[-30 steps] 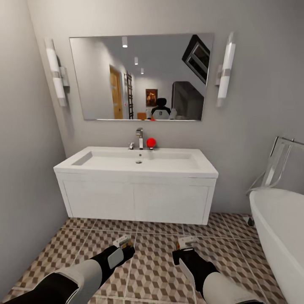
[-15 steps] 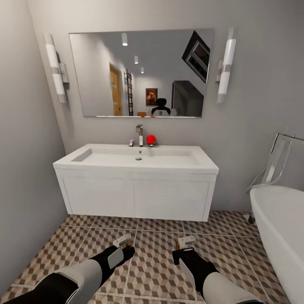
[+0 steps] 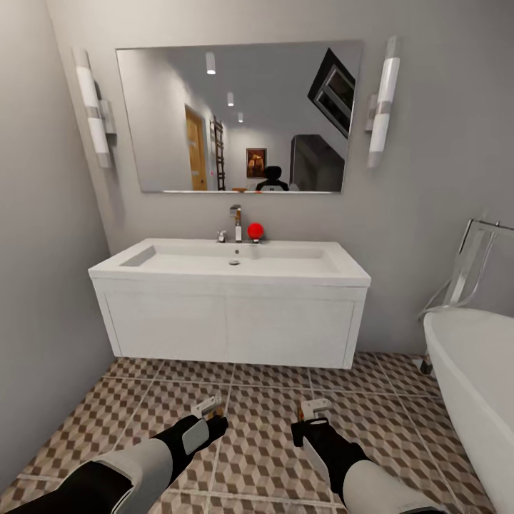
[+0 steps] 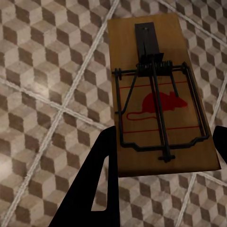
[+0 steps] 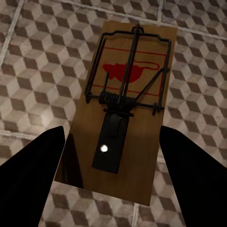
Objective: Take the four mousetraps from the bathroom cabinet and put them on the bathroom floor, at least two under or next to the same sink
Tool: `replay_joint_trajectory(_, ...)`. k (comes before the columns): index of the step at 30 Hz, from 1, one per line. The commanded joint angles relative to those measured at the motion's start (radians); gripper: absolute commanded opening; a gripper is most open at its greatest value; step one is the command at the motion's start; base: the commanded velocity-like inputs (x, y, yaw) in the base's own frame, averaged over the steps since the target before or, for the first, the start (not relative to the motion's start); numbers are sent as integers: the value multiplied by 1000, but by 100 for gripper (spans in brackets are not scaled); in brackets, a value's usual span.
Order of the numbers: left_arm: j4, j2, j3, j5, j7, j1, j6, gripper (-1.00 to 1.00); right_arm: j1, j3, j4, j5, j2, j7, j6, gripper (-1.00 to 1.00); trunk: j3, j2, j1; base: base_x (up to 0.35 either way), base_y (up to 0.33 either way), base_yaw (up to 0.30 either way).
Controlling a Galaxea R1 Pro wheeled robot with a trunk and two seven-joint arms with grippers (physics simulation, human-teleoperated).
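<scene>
Each of my grippers holds one mousetrap above the patterned bathroom floor (image 3: pixel 264 435). The left gripper (image 3: pixel 213 415) is shut on a tan mousetrap (image 4: pixel 158 97) with black wire spring and a red mouse mark, seen edge-on in the head view as a mousetrap (image 3: pixel 209 407). The right gripper (image 3: pixel 311 420) is shut on a second mousetrap (image 5: pixel 124 109), its end showing as a mousetrap (image 3: pixel 315 407). The white wall-hung sink (image 3: pixel 228 300) with chrome tap (image 3: pixel 236 223) hangs straight ahead, beyond both hands. The cabinet is in view.
A white bathtub (image 3: pixel 475 385) stands at the right with a chrome rack (image 3: pixel 467 275) behind it. A red ball (image 3: pixel 255 230) sits by the tap. A mirror (image 3: pixel 239 118) and two wall lamps hang above. A grey wall (image 3: pixel 43 285) closes the left side.
The whole head view has shifted: sink, mirror and wall sit slightly higher in the picture and more floor shows. Both grippers keep their mousetraps in the same pose.
</scene>
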Motion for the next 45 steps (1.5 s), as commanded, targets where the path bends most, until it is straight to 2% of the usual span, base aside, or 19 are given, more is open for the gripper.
replay_joint_trajectory(1,-1,0,-8,6,5,-1,4,-100,0,6,-2,8,0,-4,9,-100,-4,-8,4,0,0,0)
replay_joint_trajectory(45,-1,0,-8,7,6,-1,4,-100,0,6,1,8,0,1,-1,-100,-142,-316,172,0,0,0)
